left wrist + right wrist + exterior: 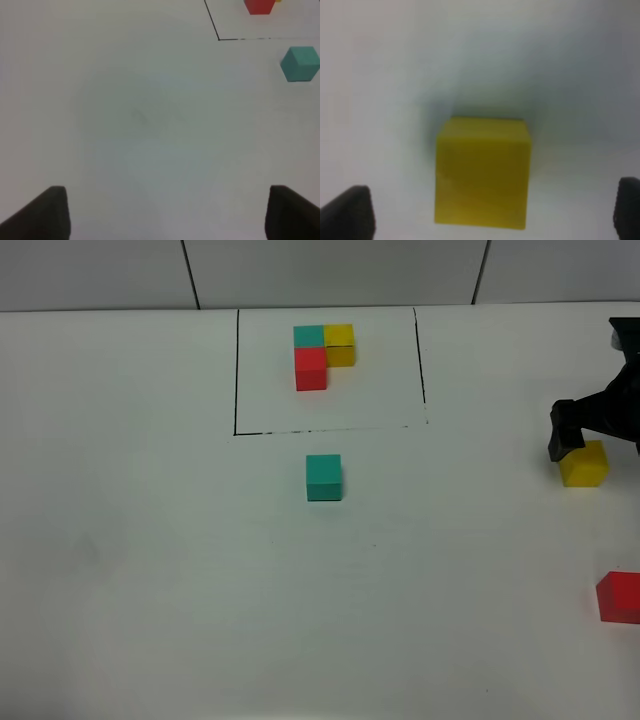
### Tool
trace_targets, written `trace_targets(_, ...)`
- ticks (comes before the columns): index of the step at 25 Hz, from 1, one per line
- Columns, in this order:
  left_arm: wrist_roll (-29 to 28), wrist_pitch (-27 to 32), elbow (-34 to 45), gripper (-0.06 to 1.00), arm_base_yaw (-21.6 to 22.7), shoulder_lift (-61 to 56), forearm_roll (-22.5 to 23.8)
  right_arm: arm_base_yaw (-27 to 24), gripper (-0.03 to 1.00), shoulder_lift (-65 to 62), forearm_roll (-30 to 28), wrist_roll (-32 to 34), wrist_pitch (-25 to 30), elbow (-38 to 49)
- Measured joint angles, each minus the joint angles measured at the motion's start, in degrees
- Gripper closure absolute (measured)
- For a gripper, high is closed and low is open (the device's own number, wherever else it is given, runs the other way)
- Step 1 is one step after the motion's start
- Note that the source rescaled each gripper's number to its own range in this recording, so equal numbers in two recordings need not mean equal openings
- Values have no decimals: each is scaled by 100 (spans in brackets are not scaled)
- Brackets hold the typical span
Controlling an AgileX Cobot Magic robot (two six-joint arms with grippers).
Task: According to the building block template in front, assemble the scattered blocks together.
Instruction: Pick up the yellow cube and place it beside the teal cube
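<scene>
My right gripper (490,202) is wide open around the yellow cube (482,172), with a gap at each side, and holds nothing. My left gripper (167,202) is also open and empty. The red cube (620,597) lies nearest. The teal cube (323,478) lies farther, just before the framed template (322,355).

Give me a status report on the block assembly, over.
Right gripper open above yellow block. Left gripper open, empty. Teal block and red block loose, unassembled. Nothing in the way.
</scene>
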Motion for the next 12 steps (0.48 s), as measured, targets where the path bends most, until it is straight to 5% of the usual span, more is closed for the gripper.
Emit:
trace_targets(6,0,5,0,18,0,0,0,-2,5,323,0,-34,-185,0)
trace_targets(12,-6,5,0,18,0,4,0,-2,35,411,0,-34,-224,0)
